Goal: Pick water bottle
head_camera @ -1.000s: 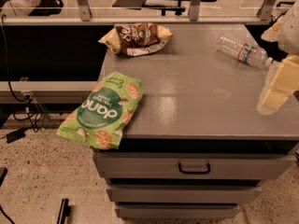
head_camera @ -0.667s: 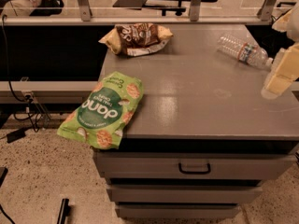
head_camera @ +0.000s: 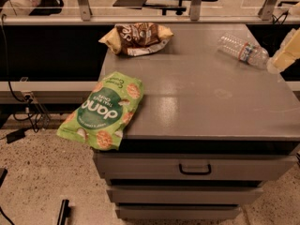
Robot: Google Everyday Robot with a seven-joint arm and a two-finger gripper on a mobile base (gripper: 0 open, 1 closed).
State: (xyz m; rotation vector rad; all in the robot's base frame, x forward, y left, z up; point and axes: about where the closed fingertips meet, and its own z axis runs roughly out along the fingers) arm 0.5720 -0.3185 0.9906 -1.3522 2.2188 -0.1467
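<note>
The water bottle [head_camera: 243, 50] is a small clear ribbed bottle with a red, blue and white label band. It lies on its side at the far right of the grey cabinet top [head_camera: 201, 97]. My gripper [head_camera: 287, 54] shows only as a pale cream piece at the right edge of the camera view, just right of the bottle's cap end. Most of the gripper is out of frame.
A green chip bag [head_camera: 103, 110] lies at the cabinet's front left, hanging over the edge. A brown and yellow snack bag [head_camera: 137, 37] lies at the back left. Drawers [head_camera: 194, 168] are below. A rail and chairs stand behind.
My gripper has moved up and to the right, further out of the view. The bottle and both bags have not moved.
</note>
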